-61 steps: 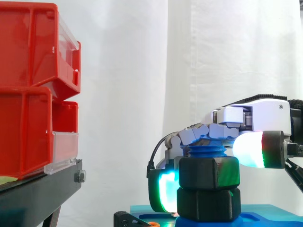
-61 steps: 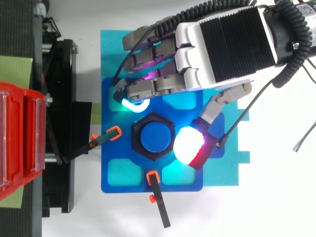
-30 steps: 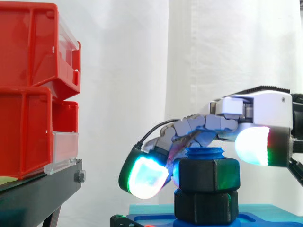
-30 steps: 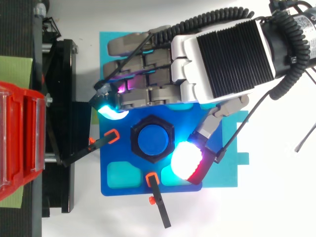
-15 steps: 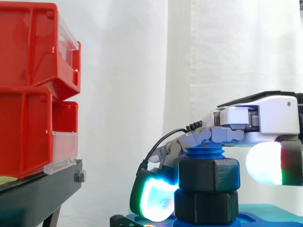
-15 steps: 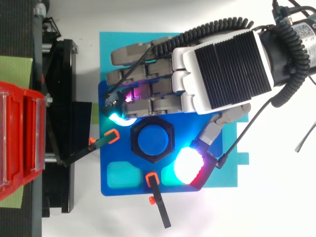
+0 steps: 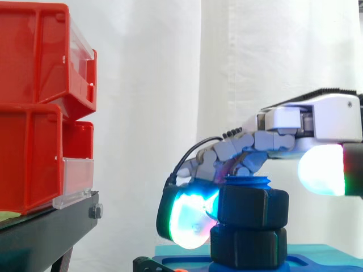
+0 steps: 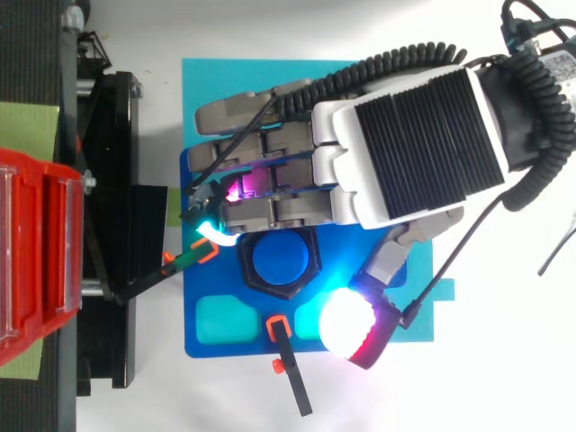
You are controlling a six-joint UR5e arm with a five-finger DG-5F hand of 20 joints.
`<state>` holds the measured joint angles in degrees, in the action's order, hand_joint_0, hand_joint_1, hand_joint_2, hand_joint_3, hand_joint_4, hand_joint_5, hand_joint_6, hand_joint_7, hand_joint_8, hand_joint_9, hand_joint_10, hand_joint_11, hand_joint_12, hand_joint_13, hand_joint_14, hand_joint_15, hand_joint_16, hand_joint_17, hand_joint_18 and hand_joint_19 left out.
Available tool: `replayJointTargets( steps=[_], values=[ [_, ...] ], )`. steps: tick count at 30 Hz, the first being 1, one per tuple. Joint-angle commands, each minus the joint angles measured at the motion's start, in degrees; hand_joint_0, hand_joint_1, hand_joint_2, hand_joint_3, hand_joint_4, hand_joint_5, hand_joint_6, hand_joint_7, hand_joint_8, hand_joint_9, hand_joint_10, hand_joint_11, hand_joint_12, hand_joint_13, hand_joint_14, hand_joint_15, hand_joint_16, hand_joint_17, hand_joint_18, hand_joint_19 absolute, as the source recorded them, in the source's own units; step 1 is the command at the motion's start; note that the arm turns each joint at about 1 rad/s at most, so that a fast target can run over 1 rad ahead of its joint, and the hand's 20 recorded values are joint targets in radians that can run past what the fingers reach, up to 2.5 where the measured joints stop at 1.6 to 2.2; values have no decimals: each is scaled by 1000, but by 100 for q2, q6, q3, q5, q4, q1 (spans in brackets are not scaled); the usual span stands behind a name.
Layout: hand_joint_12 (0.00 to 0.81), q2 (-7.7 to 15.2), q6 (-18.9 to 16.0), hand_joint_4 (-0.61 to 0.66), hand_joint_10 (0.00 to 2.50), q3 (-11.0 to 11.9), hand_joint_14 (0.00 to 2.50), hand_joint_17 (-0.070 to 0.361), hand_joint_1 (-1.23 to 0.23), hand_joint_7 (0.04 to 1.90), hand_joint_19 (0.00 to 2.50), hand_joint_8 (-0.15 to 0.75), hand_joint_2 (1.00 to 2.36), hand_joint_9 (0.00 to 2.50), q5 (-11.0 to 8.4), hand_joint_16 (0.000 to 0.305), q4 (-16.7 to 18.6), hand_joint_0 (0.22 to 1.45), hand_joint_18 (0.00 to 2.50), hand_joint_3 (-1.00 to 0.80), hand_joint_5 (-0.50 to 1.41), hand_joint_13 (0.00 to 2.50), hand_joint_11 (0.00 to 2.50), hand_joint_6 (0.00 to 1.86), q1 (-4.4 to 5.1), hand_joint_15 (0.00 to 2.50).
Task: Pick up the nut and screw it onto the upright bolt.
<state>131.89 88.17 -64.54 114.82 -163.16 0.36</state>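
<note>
A blue bolt stands upright on a blue base plate. Two black hexagonal nuts sit on it, one above the other: the upper nut lies just below the bolt's top, and the lower nut rests on the plate. My hand reaches in from the right and hovers over the bolt. Its loosely bent fingers cover the nut's far edge. A cyan-glowing fingertip lies against the upper nut's left side. The white-glowing thumb pad stays apart from the nut, to its right.
Stacked red bins sit on a black stand at the left. Two black clamps with orange tips hold the plate at its near and left edges. A teal mat lies under the plate.
The hand has slid over the bolt, so its fingers now cover the nut's far edge. The glowing fingertip swung out to the left and came back against the upper nut.
</note>
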Motion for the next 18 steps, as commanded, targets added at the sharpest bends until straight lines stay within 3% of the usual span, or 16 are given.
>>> replayJointTargets(
  steps=[1,18],
  values=[
    [290,-76,34,238,0,11,0,95,-57,913,73,241,1000,688,-3,42,-164,418,264,-500,-118,499,0,503,8,0],
    [284,-67,113,250,0,11,0,93,-101,927,91,242,1000,701,-12,41,-164,427,275,-500,-112,511,0,504,8,0]
  ],
)
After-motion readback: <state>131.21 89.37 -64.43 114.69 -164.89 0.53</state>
